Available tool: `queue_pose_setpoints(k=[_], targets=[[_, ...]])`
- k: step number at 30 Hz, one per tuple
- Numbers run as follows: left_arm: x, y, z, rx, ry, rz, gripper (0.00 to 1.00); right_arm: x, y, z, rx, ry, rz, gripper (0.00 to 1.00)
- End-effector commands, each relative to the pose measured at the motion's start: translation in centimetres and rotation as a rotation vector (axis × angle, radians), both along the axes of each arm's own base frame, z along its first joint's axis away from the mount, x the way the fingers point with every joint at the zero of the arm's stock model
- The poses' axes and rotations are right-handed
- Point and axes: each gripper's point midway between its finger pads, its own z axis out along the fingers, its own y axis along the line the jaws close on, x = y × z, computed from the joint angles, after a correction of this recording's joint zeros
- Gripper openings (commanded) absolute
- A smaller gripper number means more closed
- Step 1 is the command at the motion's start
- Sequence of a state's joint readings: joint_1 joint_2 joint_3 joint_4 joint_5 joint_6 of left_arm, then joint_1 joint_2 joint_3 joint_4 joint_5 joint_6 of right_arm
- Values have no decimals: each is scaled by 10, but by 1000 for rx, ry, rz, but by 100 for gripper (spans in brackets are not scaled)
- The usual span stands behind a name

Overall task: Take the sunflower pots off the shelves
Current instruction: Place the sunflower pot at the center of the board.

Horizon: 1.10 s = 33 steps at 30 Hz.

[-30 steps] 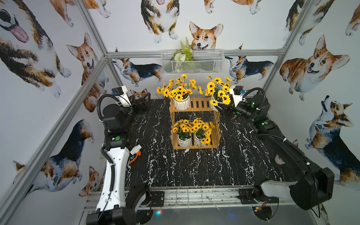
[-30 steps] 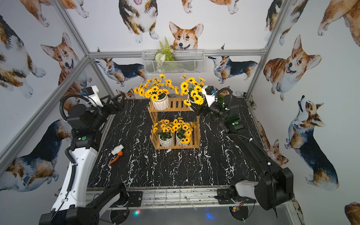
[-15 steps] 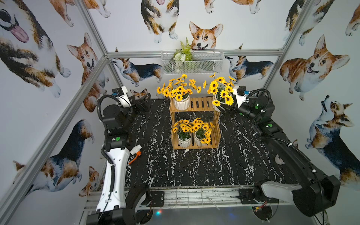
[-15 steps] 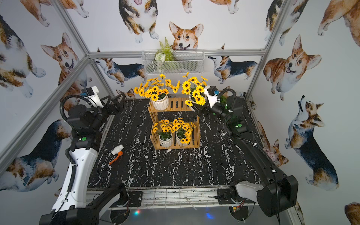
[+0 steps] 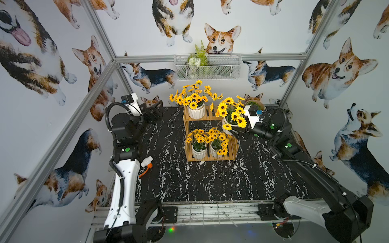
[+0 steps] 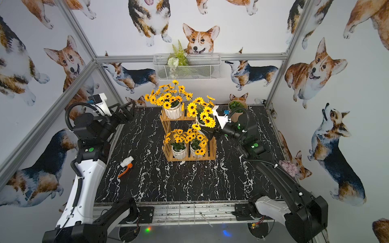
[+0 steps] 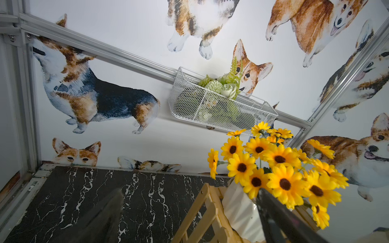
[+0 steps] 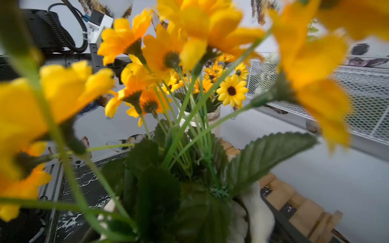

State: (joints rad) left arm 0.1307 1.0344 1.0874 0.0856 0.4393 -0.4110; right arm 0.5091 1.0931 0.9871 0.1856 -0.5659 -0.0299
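Gripping the held pot (image 5: 230, 116) by its white body, the right gripper (image 5: 234, 132) had its jaws spread wide around it. One dark finger showed along the pot's side in the right wrist view. The pot was at the right end of the top tier of the shelves (image 5: 210, 159); it looked lifted just past that edge, not clearly resting on the slats. Stems pointed roughly up, exact tilt unclear. Bare table (image 5: 263, 168) lay right and near of the gripper, so the set-down likely called for a pull rightward off the rack, then down. The right arm was clearly nearer. The left gripper (image 5: 156, 107) hung far left, well apart from the rack, fingers spread, empty. The top-left pot (image 5: 196, 111), lower-left pot (image 5: 199, 152) and lower-right pot (image 5: 215, 150) were not yet off. Held blooms hung just above the lower blooms: possible snag.
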Motion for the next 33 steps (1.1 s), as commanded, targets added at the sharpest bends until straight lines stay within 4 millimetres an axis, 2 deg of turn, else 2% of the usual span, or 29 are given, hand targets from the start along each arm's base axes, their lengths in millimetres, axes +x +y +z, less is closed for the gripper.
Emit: queue_pose_setpoints(k=[1,14,17,19,33], targets=[[-2,-2,15,-5,-50,-13,100,-12,9,15,43,-93,16,0],[-8,-5,28,-28,-80,-33,100,-61,64,-27,35,-75,154,0],[-10,-7,30,-29,-87,-41,100,-69,73,-33,40,-70,179,0],[-13,-8,33,-27,-97,-47,100,-70,84,-47,27,-35,202,0],[-27,-13,41,-39,-118,-67,100,-101,140,-105,-5,16,322,0]])
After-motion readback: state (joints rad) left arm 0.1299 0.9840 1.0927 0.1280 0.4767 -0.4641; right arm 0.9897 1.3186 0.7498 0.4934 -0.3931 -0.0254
